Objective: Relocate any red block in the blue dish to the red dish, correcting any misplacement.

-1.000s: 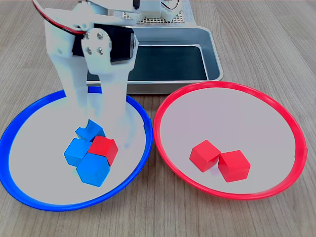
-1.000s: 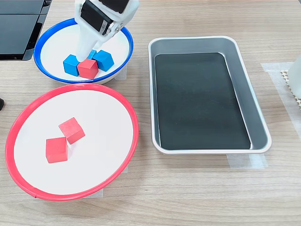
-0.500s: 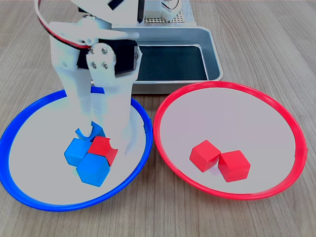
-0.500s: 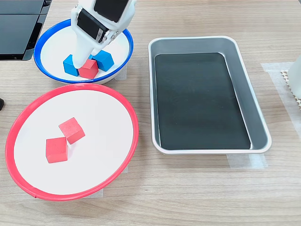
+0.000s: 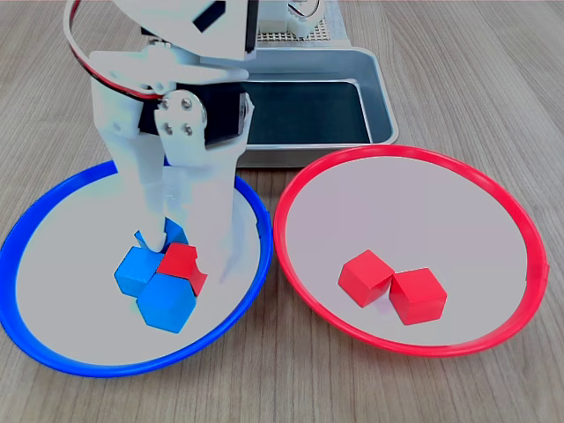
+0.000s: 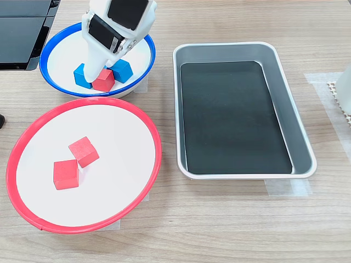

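Note:
A red block [image 5: 179, 263] [image 6: 103, 81] lies in the blue dish [image 5: 62, 264] [image 6: 63, 55], packed against three blue cubes [image 5: 165, 302] [image 6: 82, 75]. My white gripper [image 5: 183, 251] [image 6: 104, 68] is down inside that dish, open. One finger stands at the block's left and the other at its right in the first exterior view. The fingers cover part of the block and the rear blue cube. The red dish [image 5: 414, 211] [image 6: 109, 142] beside it holds two more red cubes [image 5: 366, 276] [image 6: 83, 152], touching each other.
A rectangular metal tray [image 5: 379, 97] [image 6: 285, 82] with a dark floor sits behind the dishes in the first exterior view. A black object [image 6: 22, 33] lies at the second exterior view's upper left. The two dish rims nearly touch.
The gripper has come down lower into the blue dish, so its fingers now straddle the red block. The block has not visibly moved.

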Motion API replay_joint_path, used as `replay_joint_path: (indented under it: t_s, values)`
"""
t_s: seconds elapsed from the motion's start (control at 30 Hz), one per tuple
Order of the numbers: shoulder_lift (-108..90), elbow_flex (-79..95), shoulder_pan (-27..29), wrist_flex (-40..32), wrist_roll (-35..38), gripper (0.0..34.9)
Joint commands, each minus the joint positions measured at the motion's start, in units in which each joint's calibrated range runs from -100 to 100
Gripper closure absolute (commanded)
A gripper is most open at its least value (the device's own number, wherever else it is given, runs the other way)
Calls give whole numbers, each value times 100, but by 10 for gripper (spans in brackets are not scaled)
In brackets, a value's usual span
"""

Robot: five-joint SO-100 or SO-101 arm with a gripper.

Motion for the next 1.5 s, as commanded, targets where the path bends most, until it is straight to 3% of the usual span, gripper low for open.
replay_joint_path:
  t_s: [0.0,1.47]
  values:
    - [-29,-235,-59,-47,-34,206]
    - [372,-307,130,-113,-63,218]
